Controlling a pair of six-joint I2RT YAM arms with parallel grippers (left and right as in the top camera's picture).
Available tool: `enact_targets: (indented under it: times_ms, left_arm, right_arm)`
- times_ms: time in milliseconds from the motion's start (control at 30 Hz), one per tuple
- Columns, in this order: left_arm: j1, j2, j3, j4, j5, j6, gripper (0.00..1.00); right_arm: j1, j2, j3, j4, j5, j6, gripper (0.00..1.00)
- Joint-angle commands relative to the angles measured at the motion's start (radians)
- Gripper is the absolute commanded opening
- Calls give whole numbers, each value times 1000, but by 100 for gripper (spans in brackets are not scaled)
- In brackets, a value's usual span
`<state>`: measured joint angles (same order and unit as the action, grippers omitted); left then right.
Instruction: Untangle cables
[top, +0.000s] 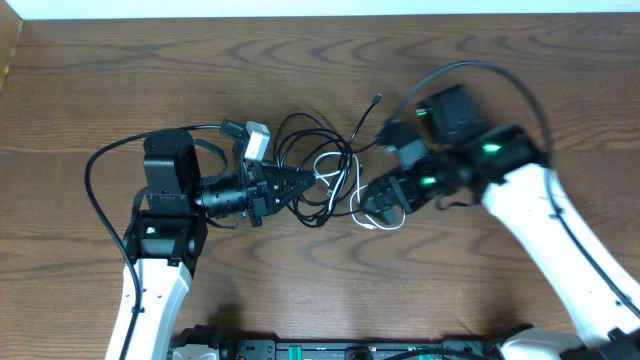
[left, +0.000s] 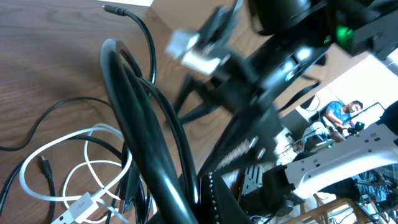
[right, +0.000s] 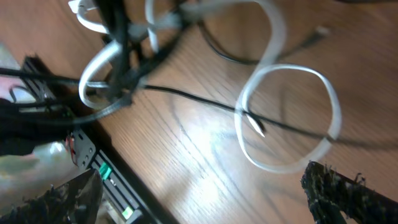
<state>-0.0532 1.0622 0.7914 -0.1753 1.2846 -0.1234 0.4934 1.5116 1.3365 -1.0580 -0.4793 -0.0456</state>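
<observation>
The cables (top: 322, 165) hang tangled from my left gripper above the table's middle: thin black loops, a white looped section (top: 345, 195) and a white plug block (top: 256, 141). My left gripper (top: 303, 184) points right and is shut on black strands of the bundle. In the left wrist view these cords (left: 149, 143) run through the jaws, close to the camera, with white loops (left: 59, 158) and a USB plug (left: 78, 208) beside them. My right gripper (top: 372, 205) hovers open over the tangle's right side. In the right wrist view its fingers (right: 202, 186) straddle bare wood just below a white loop (right: 289, 118).
A loose black plug end (top: 376, 98) sticks out behind the tangle. The wooden table (top: 300, 60) extends to a white edge at the back. The right arm's thick black cable (top: 480, 70) arcs above it. The arm bases (top: 300, 348) stand at the front edge.
</observation>
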Motion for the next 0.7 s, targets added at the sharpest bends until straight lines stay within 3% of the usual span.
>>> enact_targets:
  times_ms: [0, 333, 667]
  left_arm:
    - [2, -15, 3, 4, 40, 6, 8]
    - [2, -15, 3, -3, 40, 6, 8]
    - [2, -15, 3, -3, 44, -9, 8]
  right_arm:
    - [81, 29, -5, 45, 31, -22, 99]
    - [193, 31, -5, 211, 220, 68, 99]
    - [206, 71, -5, 321, 268, 165, 73]
